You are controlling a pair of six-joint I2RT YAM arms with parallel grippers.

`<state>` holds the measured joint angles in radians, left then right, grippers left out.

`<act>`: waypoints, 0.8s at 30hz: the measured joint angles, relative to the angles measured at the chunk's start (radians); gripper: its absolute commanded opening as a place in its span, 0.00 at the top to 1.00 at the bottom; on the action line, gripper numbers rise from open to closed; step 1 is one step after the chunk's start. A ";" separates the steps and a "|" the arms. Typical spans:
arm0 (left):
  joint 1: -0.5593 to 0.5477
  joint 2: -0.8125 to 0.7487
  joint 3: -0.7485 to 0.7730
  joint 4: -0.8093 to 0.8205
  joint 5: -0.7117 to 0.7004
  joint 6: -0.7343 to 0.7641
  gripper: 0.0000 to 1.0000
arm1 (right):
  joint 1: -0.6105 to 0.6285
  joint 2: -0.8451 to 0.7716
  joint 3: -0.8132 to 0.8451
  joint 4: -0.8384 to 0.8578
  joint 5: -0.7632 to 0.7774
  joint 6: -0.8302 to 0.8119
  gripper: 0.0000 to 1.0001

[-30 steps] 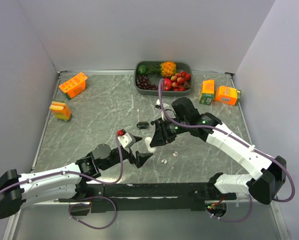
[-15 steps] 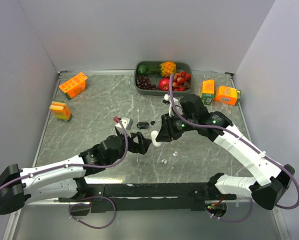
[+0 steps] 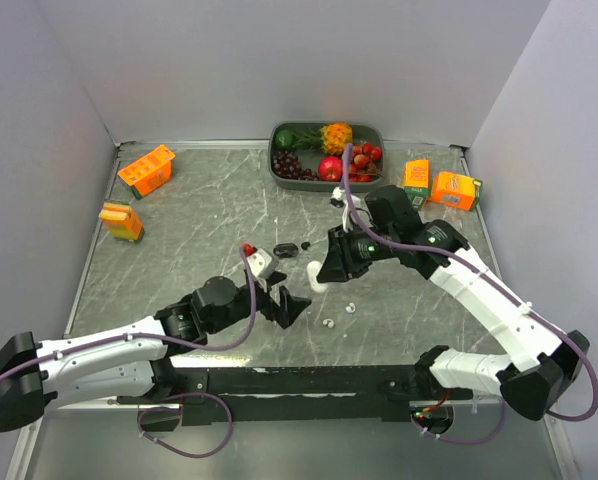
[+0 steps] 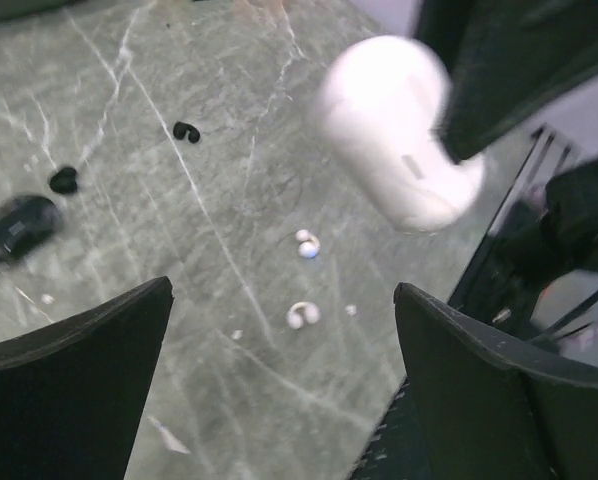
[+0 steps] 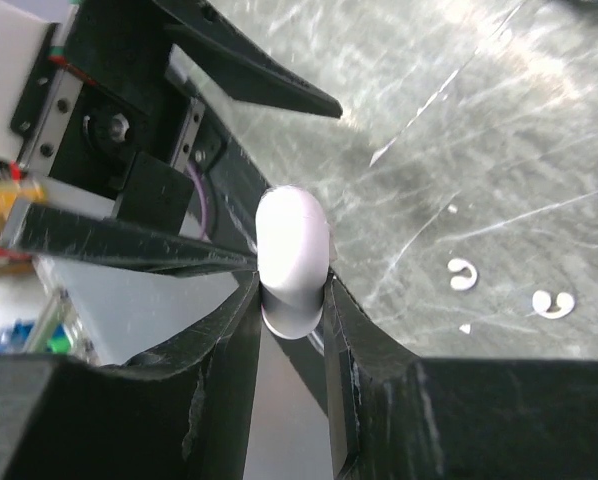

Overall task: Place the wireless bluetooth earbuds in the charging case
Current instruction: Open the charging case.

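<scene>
Grey marble bench (image 3: 179,230) | right gripper (image 5: 292,300) clamped on white charging case (image 5: 292,250), frame centre | left gripper (image 3: 282,300) agape beside it | white earbuds (image 4: 301,315) lie loose just below | risk: glossy case may slip from the narrow pinch.

White case (image 4: 399,135) aloft; 2 white buds (image 4: 301,315) on table (image 4: 159,200).

The top camera looks down from behind over the whole bench (image 3: 179,230); both wrist cameras peer closely past their jaws, sharing the white case (image 4: 399,135) and earbuds (image 4: 301,315).
</scene>
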<state>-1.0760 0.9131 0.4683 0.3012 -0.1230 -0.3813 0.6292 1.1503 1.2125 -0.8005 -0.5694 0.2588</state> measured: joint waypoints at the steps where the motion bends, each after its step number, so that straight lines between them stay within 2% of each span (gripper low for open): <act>1: -0.007 0.000 0.000 -0.002 0.007 0.031 0.06 | 0.000 0.009 0.002 -0.009 -0.007 -0.011 1.00; 6: -0.071 -0.004 -0.004 0.007 0.004 0.241 0.09 | 0.000 0.042 0.013 -0.061 -0.060 -0.066 1.00; 12: -0.079 -0.065 -0.059 0.084 0.016 0.467 0.09 | 0.000 0.059 0.015 -0.089 -0.097 -0.101 1.00; 17: -0.080 -0.065 -0.059 0.084 0.055 0.552 0.09 | 0.000 0.085 0.015 -0.101 -0.105 -0.105 1.00; 24: -0.102 -0.045 -0.050 0.083 0.082 0.597 0.09 | 0.002 0.113 0.016 -0.092 -0.115 -0.100 1.00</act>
<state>-1.1778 0.8684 0.4179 0.3843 -0.0410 0.2161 0.6308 1.2633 1.2285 -0.8928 -0.6846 0.1589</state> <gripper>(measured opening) 0.911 0.349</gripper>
